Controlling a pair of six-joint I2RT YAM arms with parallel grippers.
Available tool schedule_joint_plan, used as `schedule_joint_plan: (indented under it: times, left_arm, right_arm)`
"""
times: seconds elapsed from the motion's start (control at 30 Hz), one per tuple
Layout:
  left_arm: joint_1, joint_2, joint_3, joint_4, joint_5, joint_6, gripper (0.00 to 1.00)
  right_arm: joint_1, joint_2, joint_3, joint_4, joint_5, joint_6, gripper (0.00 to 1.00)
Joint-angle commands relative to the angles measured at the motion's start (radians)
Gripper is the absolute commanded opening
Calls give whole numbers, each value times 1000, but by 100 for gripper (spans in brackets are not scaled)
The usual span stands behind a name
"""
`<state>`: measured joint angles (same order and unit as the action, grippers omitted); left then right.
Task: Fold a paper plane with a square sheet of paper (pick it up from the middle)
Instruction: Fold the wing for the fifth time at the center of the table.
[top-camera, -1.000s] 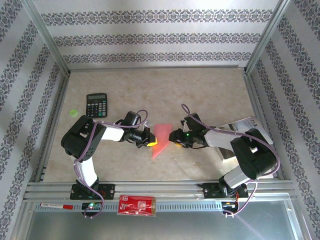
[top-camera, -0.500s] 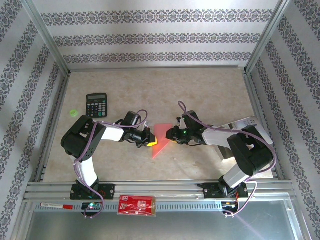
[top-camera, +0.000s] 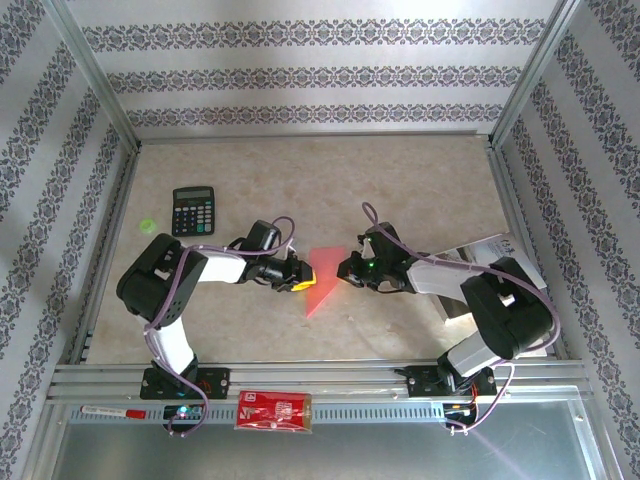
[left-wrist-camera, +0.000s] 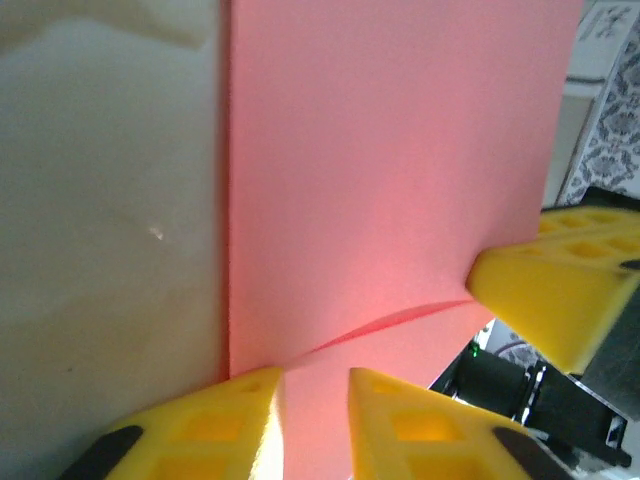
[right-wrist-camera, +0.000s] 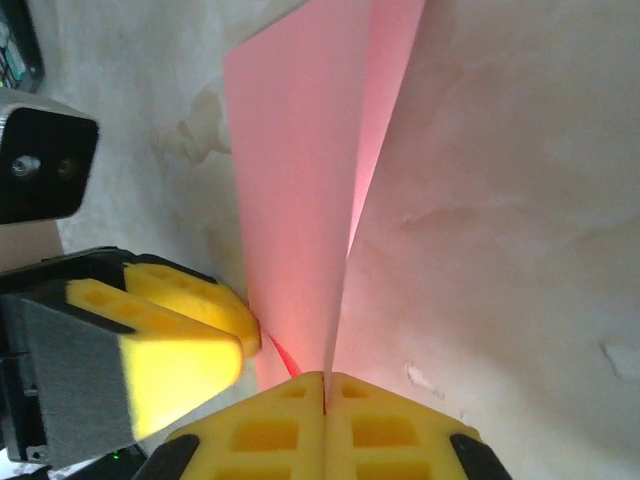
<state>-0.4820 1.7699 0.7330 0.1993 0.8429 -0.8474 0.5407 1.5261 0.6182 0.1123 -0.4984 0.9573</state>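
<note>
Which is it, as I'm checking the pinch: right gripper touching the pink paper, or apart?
Touching. The right wrist view shows the right gripper shut, with the pink paper pinched at its edge between the yellow fingers.

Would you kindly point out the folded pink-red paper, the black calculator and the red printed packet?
folded pink-red paper (top-camera: 322, 278), top view, middle
black calculator (top-camera: 193, 217), top view, keypad
red printed packet (top-camera: 273, 410), top view, centre
</note>
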Motion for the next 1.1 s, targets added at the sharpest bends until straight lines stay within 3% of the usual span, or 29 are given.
schedule_joint_plan:
  times: [0.0, 0.13, 0.23, 0.43, 0.8, 1.07]
  left_arm:
    - [-36, -115, -40, 2, -113, 91, 28]
    - [-126, -265, -116, 11, -254, 197, 30]
    - [-211, -362, -134, -71, -409, 298, 32]
    - [-349, -428, -158, -133, -628, 420, 39]
    - [-449, -293, -76, -188, -802, 523, 48]
    - [-483, -243, -27, -227, -902, 553, 44]
  right_arm:
    - [30, -55, -34, -19, 53, 144, 0]
    - [50, -78, -41, -15, 66, 225, 0]
    - [61, -82, -46, -5, 67, 275, 0]
    - [74, -89, -51, 30, 61, 357, 0]
    - [90, -99, -61, 74, 53, 427, 0]
    - [100, -100, -71, 90, 57, 442, 0]
